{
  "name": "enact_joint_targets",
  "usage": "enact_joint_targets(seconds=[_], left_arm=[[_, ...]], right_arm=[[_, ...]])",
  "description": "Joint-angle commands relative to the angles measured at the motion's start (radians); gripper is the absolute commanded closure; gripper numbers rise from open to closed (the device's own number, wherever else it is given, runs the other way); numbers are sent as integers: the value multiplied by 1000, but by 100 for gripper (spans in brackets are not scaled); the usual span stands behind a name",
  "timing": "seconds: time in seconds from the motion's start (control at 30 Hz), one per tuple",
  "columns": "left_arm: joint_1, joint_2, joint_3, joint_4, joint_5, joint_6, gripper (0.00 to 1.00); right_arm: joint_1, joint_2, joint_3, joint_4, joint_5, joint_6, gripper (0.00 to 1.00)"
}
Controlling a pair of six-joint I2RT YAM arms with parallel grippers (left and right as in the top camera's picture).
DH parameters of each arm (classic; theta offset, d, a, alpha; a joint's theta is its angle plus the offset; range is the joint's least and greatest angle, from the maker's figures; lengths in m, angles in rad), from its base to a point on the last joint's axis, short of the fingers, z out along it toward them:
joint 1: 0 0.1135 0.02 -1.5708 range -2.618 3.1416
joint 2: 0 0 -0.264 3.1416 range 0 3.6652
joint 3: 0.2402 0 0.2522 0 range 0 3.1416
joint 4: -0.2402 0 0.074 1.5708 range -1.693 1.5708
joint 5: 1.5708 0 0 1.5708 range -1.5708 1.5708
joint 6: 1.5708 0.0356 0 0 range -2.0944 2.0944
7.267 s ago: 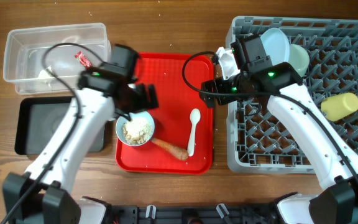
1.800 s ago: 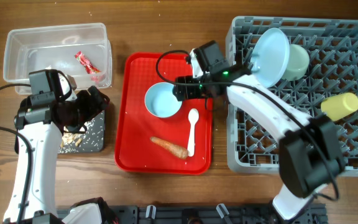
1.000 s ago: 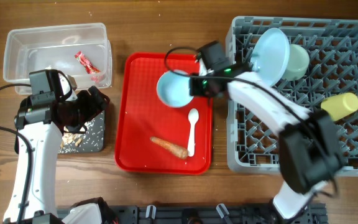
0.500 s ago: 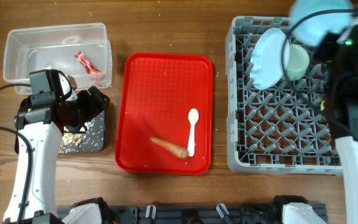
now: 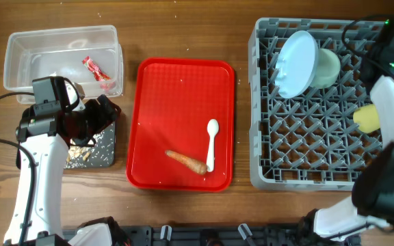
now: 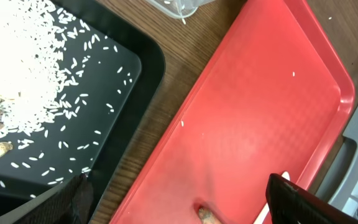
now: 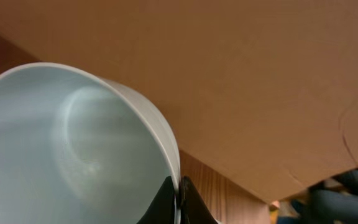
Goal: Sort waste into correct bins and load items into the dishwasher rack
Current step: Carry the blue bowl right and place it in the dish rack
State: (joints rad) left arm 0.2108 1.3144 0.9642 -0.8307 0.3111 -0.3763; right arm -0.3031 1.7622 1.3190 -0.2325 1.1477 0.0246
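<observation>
Light-blue bowl fills my right wrist view, tilted, its rim pinched hard between the fingers of the right claw. Overhead the bowl is out of frame. The right arm reaches to the far right corner of the dishwasher rack, so I cannot tell what lies beneath the bowl. Left claw stands wide and empty about the strip of bench between the black tray and the red tray. At the near end of the red tray lie the carrot piece and the white spoon, close together; contact not determinable. Rice crumbs lie in the black tray. Farther back, the rack holds the yellow cup, then the white plate on edge beside the mint bowl. Farthest left, the clear tub holds the red wrapper. Assessment: the step in hand is racking the bowl. The next move calls for bringing it over a free bay of pegs, clear of the plate, and seating it before release. Spoon and carrot are outstanding.
</observation>
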Motion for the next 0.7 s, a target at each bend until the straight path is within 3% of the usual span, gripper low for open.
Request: enact_joint_targets(seconds=[0.0,0.23,0.43,0.67], left_arm=[[5,-6,5,-1,2,2,10],[5,-6,5,0,2,2,10],[5,-6,5,-1,2,2,10],[4,-6,5,-2,2,2,10]], right_arm=[[-14,123,10,70,141,-82,96],[14,205,10,88,40,-95,95],[106,203,10,75,-53,-104,40],[138,146,10,71,-106,-96,32]])
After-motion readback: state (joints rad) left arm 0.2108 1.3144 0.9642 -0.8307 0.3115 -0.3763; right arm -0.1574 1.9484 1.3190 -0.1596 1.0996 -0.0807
